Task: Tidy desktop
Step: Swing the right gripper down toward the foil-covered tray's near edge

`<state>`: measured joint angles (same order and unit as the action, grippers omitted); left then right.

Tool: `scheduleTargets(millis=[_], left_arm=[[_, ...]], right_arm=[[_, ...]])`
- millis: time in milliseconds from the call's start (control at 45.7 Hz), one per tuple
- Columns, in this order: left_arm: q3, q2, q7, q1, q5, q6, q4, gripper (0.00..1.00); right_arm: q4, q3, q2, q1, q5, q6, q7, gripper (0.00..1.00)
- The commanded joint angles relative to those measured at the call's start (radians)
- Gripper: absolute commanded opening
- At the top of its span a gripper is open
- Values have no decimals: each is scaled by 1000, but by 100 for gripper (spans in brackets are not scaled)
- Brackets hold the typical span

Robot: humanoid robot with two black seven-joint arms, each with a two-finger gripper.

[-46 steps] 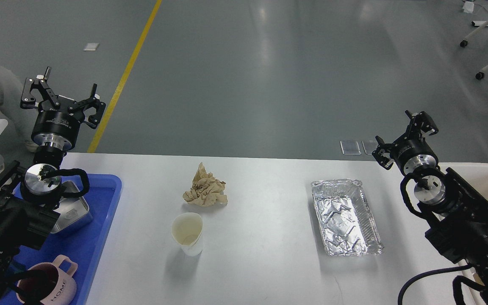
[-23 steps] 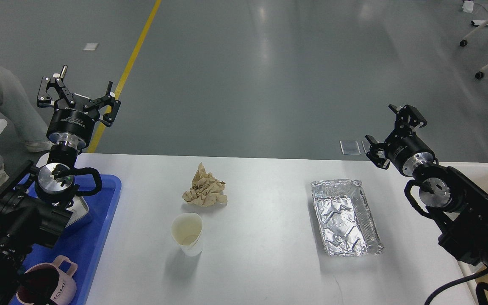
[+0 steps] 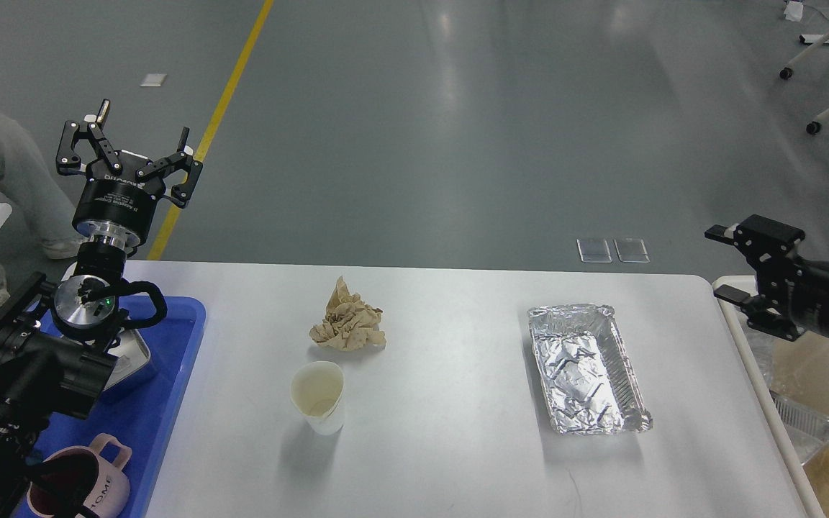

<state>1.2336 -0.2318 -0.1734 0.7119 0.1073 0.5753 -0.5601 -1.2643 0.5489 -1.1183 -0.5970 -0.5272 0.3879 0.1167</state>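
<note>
The tabletop [image 3: 458, 460] fills the lower middle of the head view, white and glossy, and three loose things lie on it: a crumpled brown paper wad [image 3: 347, 325] toward 11 o'clock of centre, a small paper cup [image 3: 319, 396] standing upright just below it, well apart from a foil tray [image 3: 587, 368] at 3 o'clock. Off the 9 o'clock edge sits a blue tray [image 3: 170, 403] holding a metal tin [image 3: 130, 363] and a pink mug [image 3: 101, 478]; at the 3 o'clock edge a beige bin [image 3: 817, 374] already shows another foil tray [image 3: 807, 428] inside.

The left hand [image 3: 127, 147] is raised above the far left corner, fingers spread apart and empty. The right hand [image 3: 735, 262] hangs over the bin, fingers apart, holding nothing.

Judging by the layout, the rubbish likely belongs in the bin. The foil tray is nearest the right hand; pinching its rim on a long side, lightly, should keep the thin foil from buckling. Lift it level before swinging toward 3 o'clock
</note>
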Motion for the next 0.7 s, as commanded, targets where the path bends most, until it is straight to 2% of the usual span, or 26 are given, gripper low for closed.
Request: scheduleTargets(millis=[0,153,328,678], left_arm=[[-2,2,0,-3,0,0,-3,97],[0,0,0,-3,0,0,-12,97],[0,2,0,-5,-2,0,-14,97],[-6,5,0,-3,-2,0,-14,97]], right_arm=[[-141,0,-185,9,-20,20,0,100],[-274,13,-428,9,-22,34,8,100],[-342,35,-645,-10,-22,132,11,100],[-420,48,-902,-104,-22,250,15,100]])
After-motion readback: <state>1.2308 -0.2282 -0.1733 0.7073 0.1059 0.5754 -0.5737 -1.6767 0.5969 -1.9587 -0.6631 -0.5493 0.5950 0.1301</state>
